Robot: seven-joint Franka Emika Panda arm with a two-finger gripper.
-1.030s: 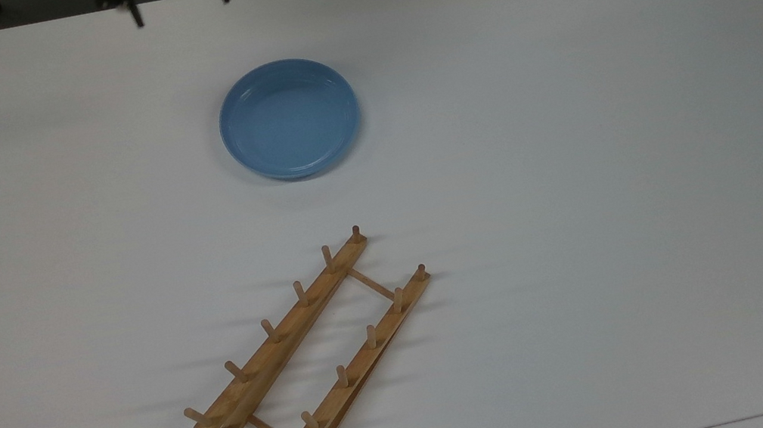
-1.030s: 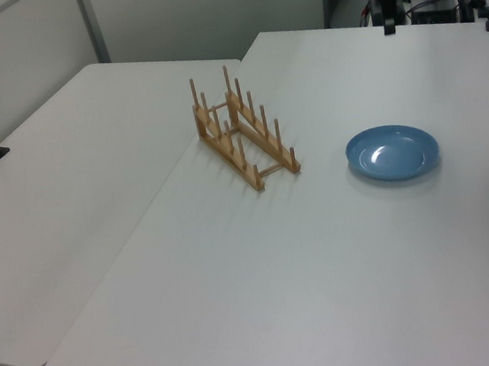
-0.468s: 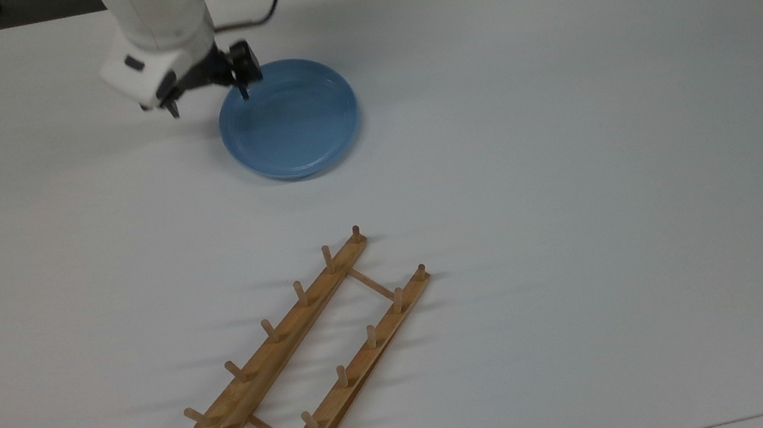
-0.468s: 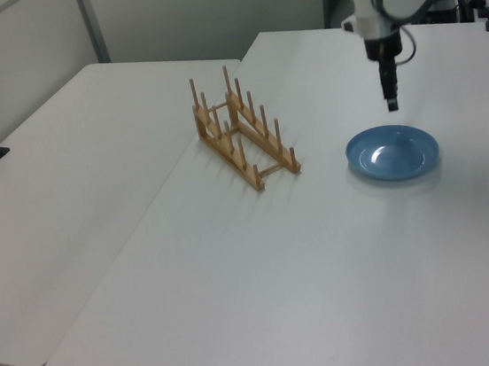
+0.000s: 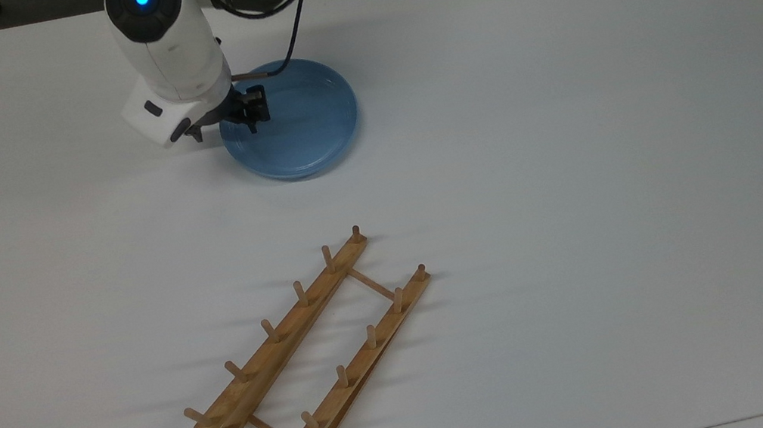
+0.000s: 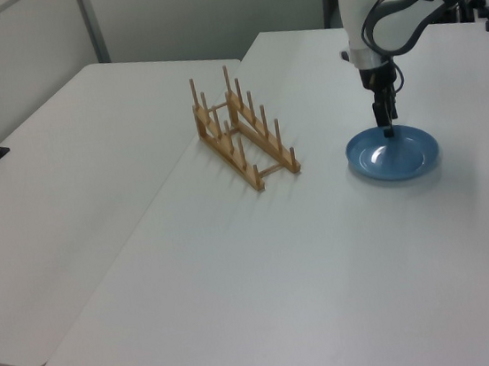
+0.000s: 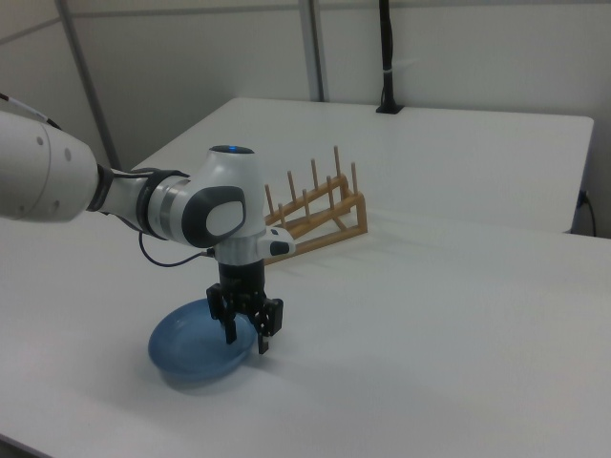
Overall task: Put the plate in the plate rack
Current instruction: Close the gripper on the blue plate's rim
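- Top view: my gripper point(image 5: 223, 122) hangs over the plate's edge on the top view's left side, fingers apart, one finger point(image 5: 252, 118) over the plate's inside and the other outside the rim, so the rim lies between them.
- Plate point(image 5: 298, 124): lies flat on the white table point(image 5: 569, 138), not yet lifted; its centre lies toward the top view's right of my gripper.
- Rack point(image 5: 313, 359): stands on the table well apart from the plate, toward the bottom of the top view; its long axis runs diagonally, from lower left to upper right in the top view, and every slot is free.
- Right view: my fingers point(image 7: 263, 336) point straight down and straddle the right-hand rim of the plate point(image 7: 186, 355); I cannot tell whether they touch it.
- Left view: the rack point(image 6: 243, 134) lies to the left view's left of the plate point(image 6: 406, 156).
- Judgement: the next move is probably a short descent and a pinch on the rim, then a carry toward the rack.
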